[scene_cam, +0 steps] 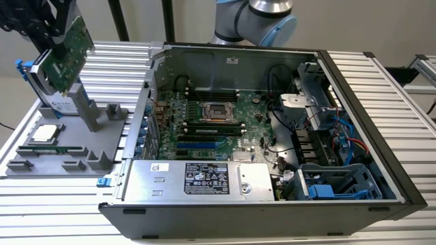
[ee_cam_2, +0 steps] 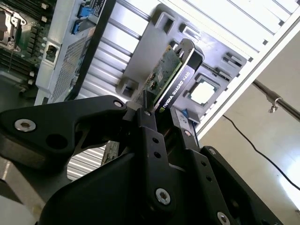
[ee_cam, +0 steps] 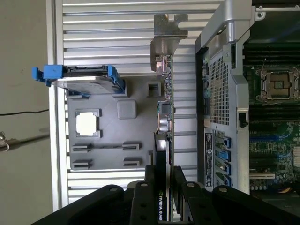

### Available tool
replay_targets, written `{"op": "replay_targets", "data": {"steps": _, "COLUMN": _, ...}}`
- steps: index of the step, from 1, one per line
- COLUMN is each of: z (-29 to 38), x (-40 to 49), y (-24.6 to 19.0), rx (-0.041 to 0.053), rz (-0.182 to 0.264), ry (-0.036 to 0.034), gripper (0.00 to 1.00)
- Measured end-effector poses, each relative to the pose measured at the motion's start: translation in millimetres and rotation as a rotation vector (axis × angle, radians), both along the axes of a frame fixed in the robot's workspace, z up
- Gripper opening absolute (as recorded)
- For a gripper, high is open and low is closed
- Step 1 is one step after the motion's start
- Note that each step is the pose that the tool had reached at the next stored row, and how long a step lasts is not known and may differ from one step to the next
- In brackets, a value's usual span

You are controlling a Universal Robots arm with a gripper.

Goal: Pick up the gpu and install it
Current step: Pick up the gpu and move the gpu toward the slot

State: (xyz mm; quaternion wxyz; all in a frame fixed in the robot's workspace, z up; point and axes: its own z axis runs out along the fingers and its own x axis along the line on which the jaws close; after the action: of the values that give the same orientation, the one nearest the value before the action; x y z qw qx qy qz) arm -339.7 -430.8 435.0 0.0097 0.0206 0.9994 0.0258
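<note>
Your gripper (scene_cam: 54,45) is clamped on the gpu (scene_cam: 73,56), holding it above the grey tray (scene_cam: 75,153) at ten o'clock in the exterior view. The pick looks done. The card hangs well apart from the motherboard (scene_cam: 204,135), toward ten o'clock, so the install is not yet done.

I see the gripper (scene_cam: 58,47) raised at about ten o'clock in the exterior view, its black fingers (ee_cam_2: 149,123) clamped on the tilted gpu (scene_cam: 75,56), with the arm (scene_cam: 262,18) and its grey-and-blue joint at twelve o'clock.
</note>
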Motion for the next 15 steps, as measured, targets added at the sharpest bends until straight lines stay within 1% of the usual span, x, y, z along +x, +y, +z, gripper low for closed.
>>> {"op": "replay_targets", "data": {"steps": 8, "z": 0.5, "x": 0.5, "y": 0.0, "rx": -0.0004, "rz": 0.000, "ry": 0.0004, "gripper": 0.00}}
{"op": "replay_targets", "data": {"steps": 10, "z": 0.3, "x": 1.9, "y": 0.0, "rx": -0.0003, "rz": 0.000, "ry": 0.0002, "gripper": 0.00}}
{"op": "replay_targets", "data": {"steps": 15, "z": 0.3, "x": 9.2, "y": 0.0, "rx": -0.0002, "rz": 0.000, "ry": 0.0014, "gripper": 0.00}}
